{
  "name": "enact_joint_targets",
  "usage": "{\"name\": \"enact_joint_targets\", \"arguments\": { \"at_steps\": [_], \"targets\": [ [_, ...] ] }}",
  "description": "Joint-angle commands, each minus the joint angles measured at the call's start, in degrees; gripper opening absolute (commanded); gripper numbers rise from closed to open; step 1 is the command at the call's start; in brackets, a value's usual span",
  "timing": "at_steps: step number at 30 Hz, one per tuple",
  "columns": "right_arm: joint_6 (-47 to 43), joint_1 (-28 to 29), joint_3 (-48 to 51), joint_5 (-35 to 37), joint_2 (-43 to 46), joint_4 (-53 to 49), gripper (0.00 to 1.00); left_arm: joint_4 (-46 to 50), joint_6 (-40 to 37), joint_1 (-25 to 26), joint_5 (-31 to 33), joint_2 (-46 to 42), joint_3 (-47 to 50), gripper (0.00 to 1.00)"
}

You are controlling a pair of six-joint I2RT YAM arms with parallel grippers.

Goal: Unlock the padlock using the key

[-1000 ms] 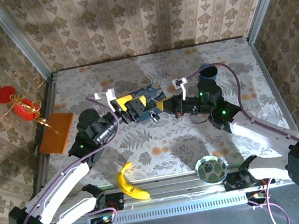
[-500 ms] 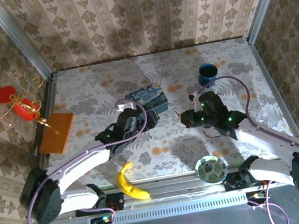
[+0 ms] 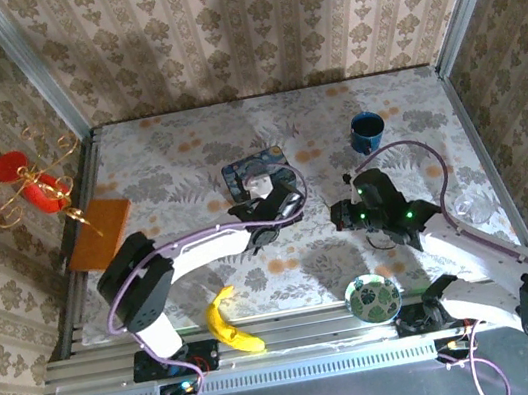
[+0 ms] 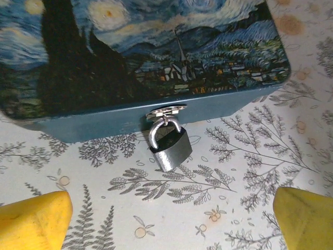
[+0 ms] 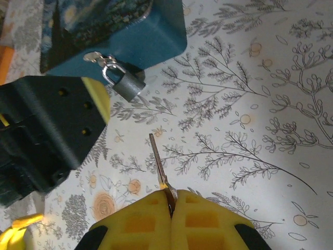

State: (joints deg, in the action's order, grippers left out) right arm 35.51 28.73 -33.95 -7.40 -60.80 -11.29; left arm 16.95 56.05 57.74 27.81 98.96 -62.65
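Note:
A tiny silver padlock (image 4: 169, 148) hangs from the hasp on the front wall of the blue starry-night tin (image 4: 130, 52), its body resting on the tablecloth. My left gripper (image 4: 169, 224) hovers open just in front of it, yellow fingertips (image 4: 31, 221) far apart with nothing between them. My right gripper (image 5: 170, 200) is shut on the key (image 5: 158, 164), whose thin blade points up-left toward the padlock (image 5: 127, 86) and stops well short of it. From above, the left gripper (image 3: 281, 205) sits at the tin (image 3: 245, 172) and the right gripper (image 3: 340, 213) to its right.
The left gripper's black-and-yellow finger (image 5: 52, 125) stands close to the left of the key's path. A blue cup (image 3: 367, 129) stands at the back right, a banana (image 3: 233, 326) and a leaf-patterned dish (image 3: 372, 297) near the front edge, an orange board (image 3: 100, 234) at the left.
Both arms have come down from a raised pose. The left gripper has swung right, to the tin's front by the padlock. The right gripper has lowered, still shut on the key.

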Motion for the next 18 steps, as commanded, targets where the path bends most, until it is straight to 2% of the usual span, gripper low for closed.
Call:
{"name": "enact_joint_targets", "arguments": {
  "at_steps": [1,7,11,18],
  "targets": [
    [-0.7,-0.3,-0.4,1.2,-1.0,-1.6,0.0,5.4,3.1,0.3,2.6,3.7,-3.3,1.0],
    [-0.7,-0.7,-0.1,1.8,-1.4,-1.5,0.0,9.6,2.5,-0.2,7.6,10.3,-10.5,0.97],
    [-0.5,-1.4,-0.1,1.7,-1.5,-1.5,0.0,9.2,1.1,-1.5,7.4,14.1,-13.9,0.95],
    [0.5,-2.7,-0.3,2.0,-2.3,-1.0,0.0,9.3,1.6,-3.8,6.1,18.4,-16.8,0.85]
  ]
}}
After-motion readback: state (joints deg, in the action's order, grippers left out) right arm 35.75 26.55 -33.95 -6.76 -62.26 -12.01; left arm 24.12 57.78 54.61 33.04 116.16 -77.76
